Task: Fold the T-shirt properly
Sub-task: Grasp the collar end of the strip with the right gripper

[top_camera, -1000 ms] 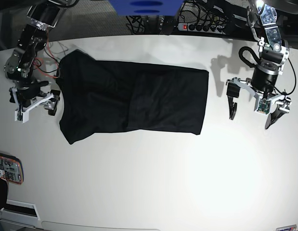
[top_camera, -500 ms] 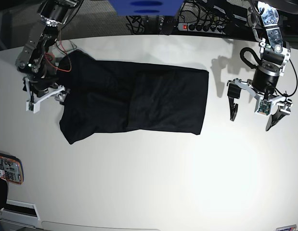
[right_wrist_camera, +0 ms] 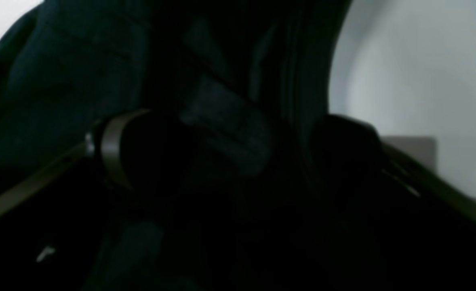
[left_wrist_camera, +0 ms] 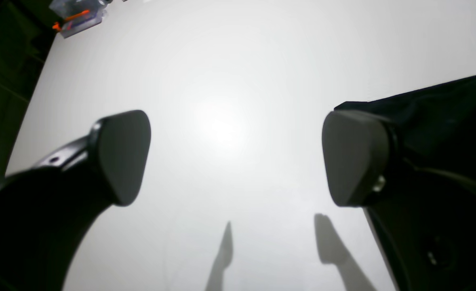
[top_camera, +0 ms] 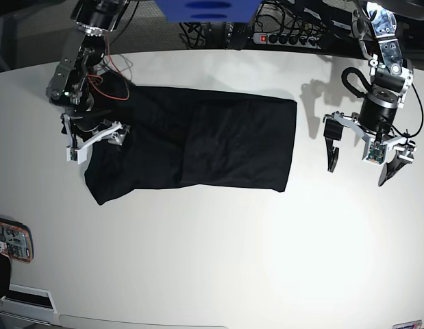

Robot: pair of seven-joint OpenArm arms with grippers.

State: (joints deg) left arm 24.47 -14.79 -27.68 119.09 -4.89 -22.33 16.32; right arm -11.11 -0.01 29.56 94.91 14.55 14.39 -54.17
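Note:
The black T-shirt lies flat across the white table, partly folded into a long strip. My right gripper is open over the shirt's left end in the base view. In the right wrist view its dark fingers stand apart just above the cloth, with only black folds between them. My left gripper hangs open over bare table to the right of the shirt, holding nothing. In the left wrist view its pads are wide apart, and the shirt's edge shows behind the right one.
A power strip and cables lie beyond the table's far edge, next to a blue object. An orange-cased device sits at the left edge. Red wires hang from the right arm.
My right arm has moved from beside the shirt's left end to over it, still open. The left arm and the shirt have stayed where they were.

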